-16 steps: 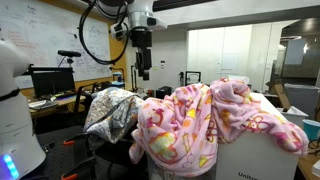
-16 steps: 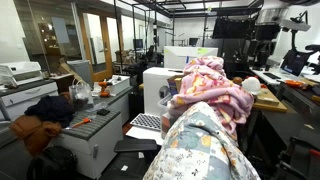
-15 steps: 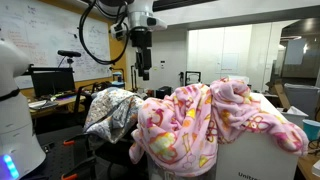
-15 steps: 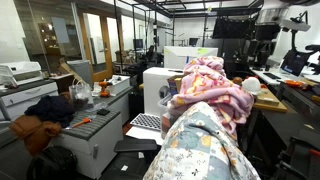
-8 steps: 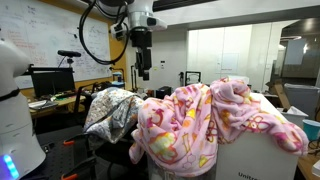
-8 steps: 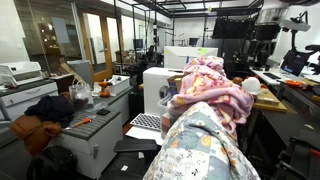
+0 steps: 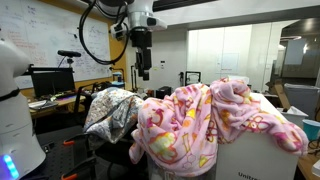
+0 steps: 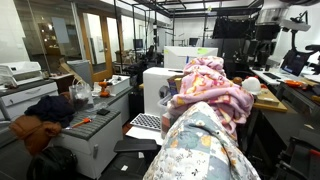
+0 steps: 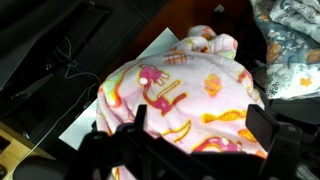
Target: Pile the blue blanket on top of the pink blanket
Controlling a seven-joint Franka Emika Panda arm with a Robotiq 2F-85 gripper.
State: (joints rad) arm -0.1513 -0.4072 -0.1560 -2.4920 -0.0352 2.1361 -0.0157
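Note:
The pink blanket (image 7: 215, 125) lies heaped over a white box, bright pink with yellow and white shapes; it also shows in an exterior view (image 8: 212, 88) and fills the wrist view (image 9: 180, 95). The blue blanket (image 7: 112, 110), grey-blue and mottled, is draped over a chair beside it, close to the camera in an exterior view (image 8: 200, 145) and at the wrist view's top right corner (image 9: 292, 40). My gripper (image 7: 144, 70) hangs high above both blankets, open and empty; in the wrist view (image 9: 198, 125) its dark fingers (image 9: 262, 125) stand wide apart over the pink blanket.
A white box (image 7: 255, 160) carries the pink blanket. A desk with monitors (image 7: 50, 82) stands behind the chair. A white cabinet with tools (image 8: 95, 125) and a brown bag (image 8: 35, 130) sit along one side. A white robot body (image 7: 15, 110) stands near the camera.

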